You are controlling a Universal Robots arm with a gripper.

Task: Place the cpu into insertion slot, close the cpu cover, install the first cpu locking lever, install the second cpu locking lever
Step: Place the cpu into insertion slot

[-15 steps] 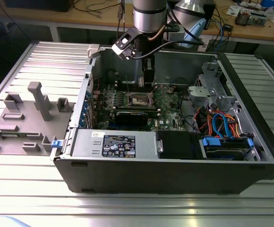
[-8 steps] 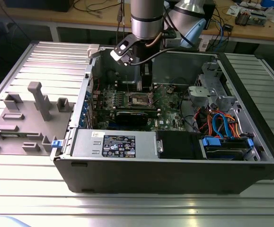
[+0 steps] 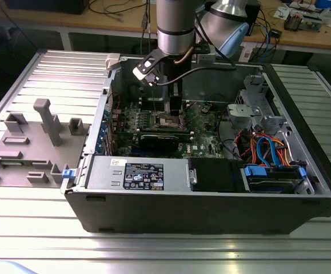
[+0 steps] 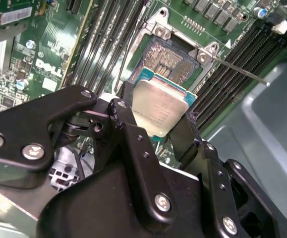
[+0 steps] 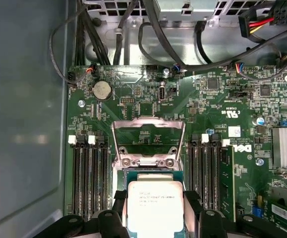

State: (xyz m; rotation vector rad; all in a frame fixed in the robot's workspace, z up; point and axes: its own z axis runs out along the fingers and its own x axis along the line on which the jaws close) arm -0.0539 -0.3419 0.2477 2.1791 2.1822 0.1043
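Silver cpu (image 5: 155, 208), faintly printed, clamped in gripper (image 4: 158, 110) above socket (image 4: 170, 57); cpu cover (image 5: 148, 122) raised.

Exterior view overlooks the case (image 3: 199, 214); close wrist views share the cpu (image 4: 158, 106) (image 5: 155, 206).

motherboard (image 5: 202, 106): white logo lettering | cpu (image 5: 154, 206): faint print, illegible

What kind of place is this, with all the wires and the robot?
Probably a robotics lab or workshop. A robot arm reaches into an open computer case on a ribbed metal table, its gripper holding the cpu, and a wooden workbench behind is strewn with cables.
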